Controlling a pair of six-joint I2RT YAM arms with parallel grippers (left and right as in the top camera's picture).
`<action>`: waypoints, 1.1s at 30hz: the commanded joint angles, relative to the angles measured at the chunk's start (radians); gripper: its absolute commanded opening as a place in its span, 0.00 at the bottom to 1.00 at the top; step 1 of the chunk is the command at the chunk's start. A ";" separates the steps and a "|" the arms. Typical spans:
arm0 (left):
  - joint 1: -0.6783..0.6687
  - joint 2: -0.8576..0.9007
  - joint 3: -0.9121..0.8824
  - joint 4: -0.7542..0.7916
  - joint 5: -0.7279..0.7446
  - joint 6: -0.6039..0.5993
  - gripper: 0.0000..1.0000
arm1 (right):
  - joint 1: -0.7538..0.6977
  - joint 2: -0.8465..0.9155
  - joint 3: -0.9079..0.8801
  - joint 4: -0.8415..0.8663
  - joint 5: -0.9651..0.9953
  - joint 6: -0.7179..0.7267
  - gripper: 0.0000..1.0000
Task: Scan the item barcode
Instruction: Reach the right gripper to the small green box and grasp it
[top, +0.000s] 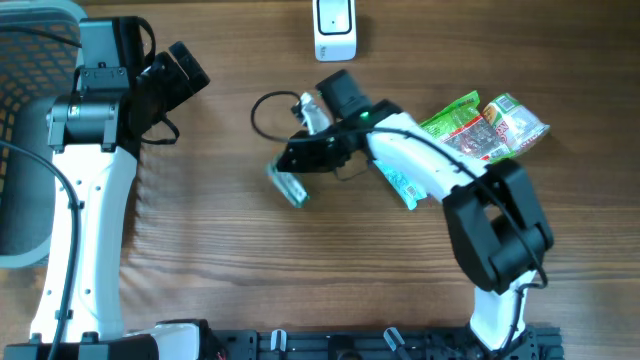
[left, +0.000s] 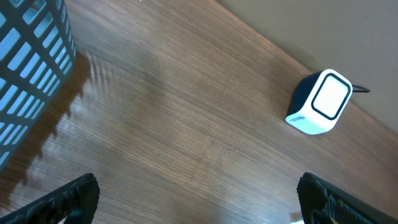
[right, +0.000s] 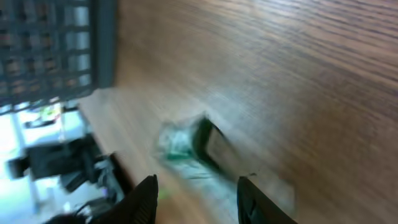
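Wood of the table (top: 220, 260) is carrying everything, with the basket (top: 20, 200) at its left edge. I am holding the left gripper (left: 199, 202) wide apart and empty near the basket. The right gripper (right: 198, 186) is hanging over the small green packet (top: 288, 186), which is lying mid-table. Its fingers are standing apart, not clamping, though this wrist view is blurred. I am judging it best to be closing on one edge, leaving the barcode uncovered, then turning it toward the white scanner (top: 335, 30).
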 joint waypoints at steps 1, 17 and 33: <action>0.005 -0.018 0.014 0.002 0.004 0.019 1.00 | -0.032 -0.133 0.001 -0.037 -0.137 -0.078 0.41; 0.005 -0.018 0.014 0.002 0.004 0.019 1.00 | 0.139 -0.179 -0.040 -0.068 0.425 -0.353 0.72; 0.005 -0.018 0.014 0.002 0.004 0.019 1.00 | 0.247 0.075 -0.040 0.079 0.610 -0.473 0.73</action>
